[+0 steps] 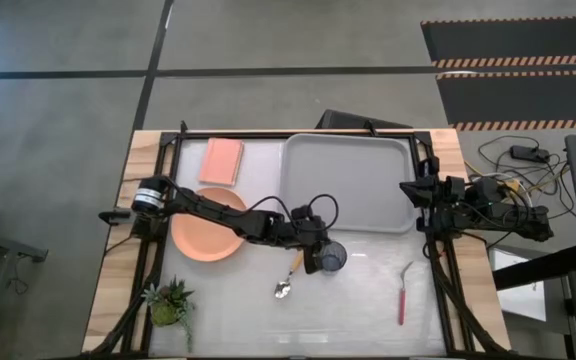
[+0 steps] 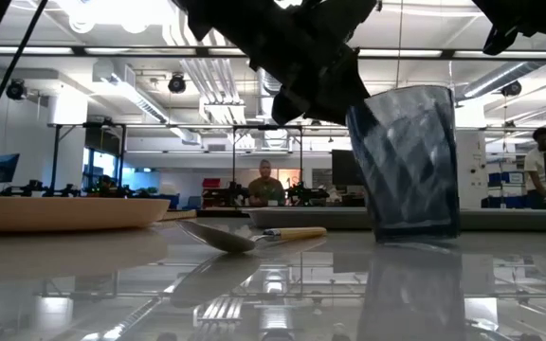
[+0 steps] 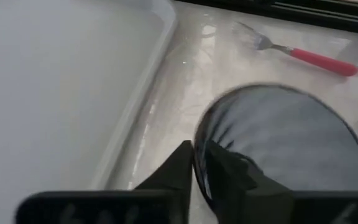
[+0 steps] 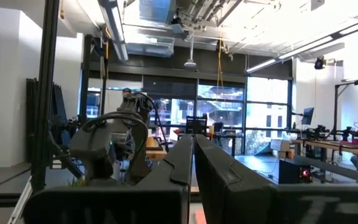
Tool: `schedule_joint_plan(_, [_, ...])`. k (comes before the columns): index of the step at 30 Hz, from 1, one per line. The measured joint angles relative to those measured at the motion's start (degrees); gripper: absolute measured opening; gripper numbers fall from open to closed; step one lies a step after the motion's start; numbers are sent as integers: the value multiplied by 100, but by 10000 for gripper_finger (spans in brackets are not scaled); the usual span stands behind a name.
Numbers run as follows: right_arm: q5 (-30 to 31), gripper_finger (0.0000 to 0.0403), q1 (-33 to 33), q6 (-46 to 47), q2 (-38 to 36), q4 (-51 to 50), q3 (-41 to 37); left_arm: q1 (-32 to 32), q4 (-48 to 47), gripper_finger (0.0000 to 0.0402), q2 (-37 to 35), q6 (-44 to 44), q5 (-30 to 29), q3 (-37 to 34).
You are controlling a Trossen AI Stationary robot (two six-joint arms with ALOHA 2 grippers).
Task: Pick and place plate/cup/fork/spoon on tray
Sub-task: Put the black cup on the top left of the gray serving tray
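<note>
Pinching the cup [image 3: 284,149] by its rim, my left gripper [image 3: 199,167] has one finger inside the wall and one outside, jaws closed on it. The cup stands on the table just in front of the tray [image 1: 348,180], off its near edge, not yet lifted as far as I can judge.

My worry is the grip: it holds only a thin wall at one side, so the cup could tilt or slip out as I raise it. Its base could also catch the tray's raised rim if I carry it across too low.

The spoon [image 1: 288,280] lies just beside the cup on the plate side, near enough that a swinging cup might knock it. The plate [image 1: 208,225] sits under my left arm, so the arm must clear it. The fork [image 1: 404,292] lies apart, toward the right. The right gripper [image 4: 193,163] is shut and empty, parked at the tray's right end, possibly crowding a placement there.
</note>
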Motion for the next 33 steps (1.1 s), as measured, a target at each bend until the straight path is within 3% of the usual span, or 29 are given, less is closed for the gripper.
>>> schedule_joint_plan(12, [-2, 9, -1, 132, 0, 22, 0, 27, 214, 1, -85, 171, -53, 184])
schedule_joint_plan(20, [-4, 9, 0, 151, -2, 19, 0, 330, 198, 1, -846, 182, -55, 202])
schedule_joint_plan(27, [1, 9, -2, 210, 0, -10, 11, 1444, -160, 0, -1566, 526, -83, 107])
schedule_joint_plan(33, [5, 9, -2, 295, 63, -279, 196, 2798, -344, 0, -1435, 255, -93, -116])
